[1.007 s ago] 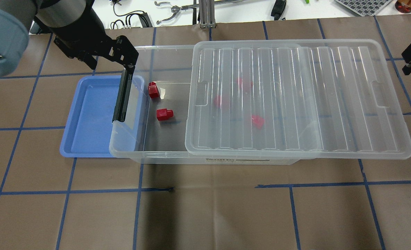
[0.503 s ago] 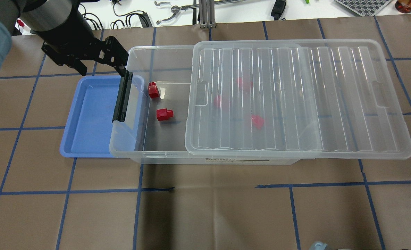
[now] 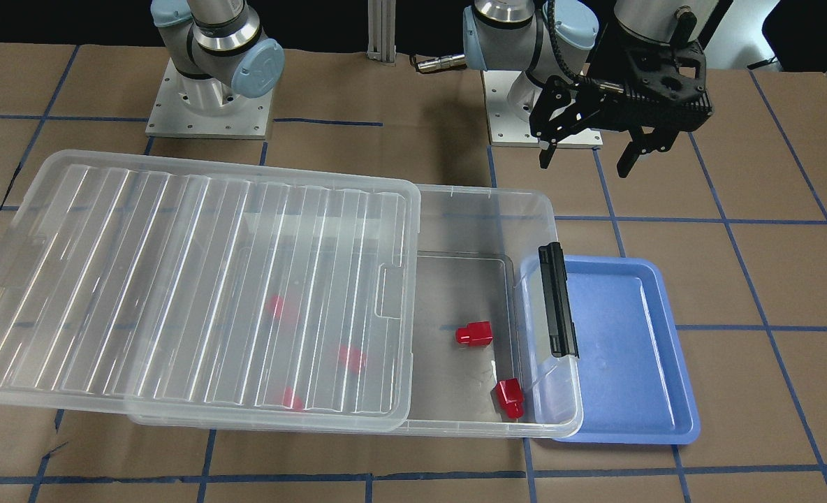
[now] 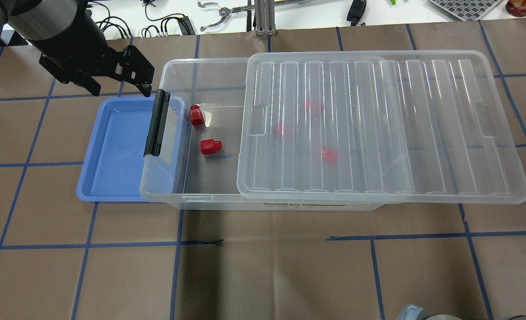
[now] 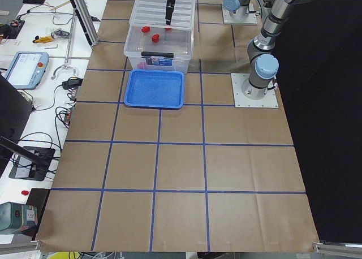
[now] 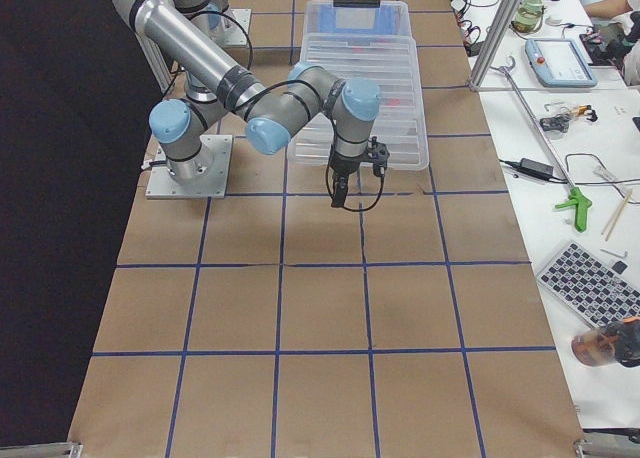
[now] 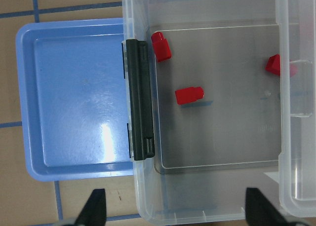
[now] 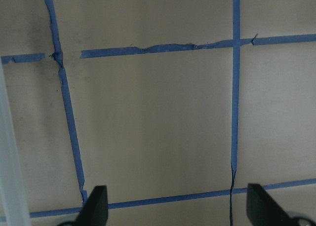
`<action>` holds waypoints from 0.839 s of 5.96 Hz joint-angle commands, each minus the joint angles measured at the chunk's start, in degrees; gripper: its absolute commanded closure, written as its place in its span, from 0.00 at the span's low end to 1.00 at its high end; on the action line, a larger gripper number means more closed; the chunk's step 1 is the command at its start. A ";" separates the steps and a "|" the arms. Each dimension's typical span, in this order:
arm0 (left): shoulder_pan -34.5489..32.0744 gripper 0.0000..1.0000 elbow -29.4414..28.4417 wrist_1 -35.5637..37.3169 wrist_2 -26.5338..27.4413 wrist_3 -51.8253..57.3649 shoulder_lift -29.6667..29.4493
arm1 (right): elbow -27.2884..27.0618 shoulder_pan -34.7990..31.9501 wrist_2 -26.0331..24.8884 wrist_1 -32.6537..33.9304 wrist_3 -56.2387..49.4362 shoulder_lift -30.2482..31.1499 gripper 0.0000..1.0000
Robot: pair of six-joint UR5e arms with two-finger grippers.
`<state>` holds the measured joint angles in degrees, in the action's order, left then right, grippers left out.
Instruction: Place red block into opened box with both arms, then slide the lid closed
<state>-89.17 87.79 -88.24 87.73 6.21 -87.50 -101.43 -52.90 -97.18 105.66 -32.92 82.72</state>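
The box (image 4: 209,201) lies the long way, left to right, across the middle of the overhead view. Its black latch (image 4: 156,124) is at the left end, over the blue tray (image 4: 112,146). The lid (image 4: 378,124) lies on top and points the same way, but it sits too far right. It sticks out past the box's right end, and the left part of the box is open. A red block (image 4: 210,146) rests on the box floor in the open part. Another red block (image 4: 196,115) is up close to the latch. Three more red shapes show blurry through the lid. The left claw (image 4: 121,86) hangs at the upper left, beside the latch corner of the box. Its two tips are spread wide and it holds nothing. Only a bit of the right claw (image 8: 177,208) peeks in at the right edge of the overhead view, near the lid's right short end. Its own camera shows its tips wide apart with only brown paper and blue tape under them. I think the blocks are in, so the lid comes next. The lid lies to the left of the right claw, so that arm is nearer. The push should go left, along the lid's long side, toward the latch.
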 commanded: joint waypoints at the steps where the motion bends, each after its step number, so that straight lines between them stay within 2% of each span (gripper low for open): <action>1: 0.05 0.02 0.01 0.08 -0.10 0.38 -0.04 | -0.52 -0.45 1.80 -0.02 0.40 0.24 0.00; 3: 1.01 0.02 0.01 0.17 -0.45 0.03 -0.13 | -0.87 -0.45 4.61 -0.80 3.54 0.77 0.00; 5: 1.99 0.02 -0.07 0.17 -0.54 0.38 -0.13 | -3.85 -0.54 6.81 -0.81 5.50 2.87 0.00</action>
<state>-87.46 87.74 -88.06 87.29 6.55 -87.63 -103.78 -53.41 -91.78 104.90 -28.29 84.56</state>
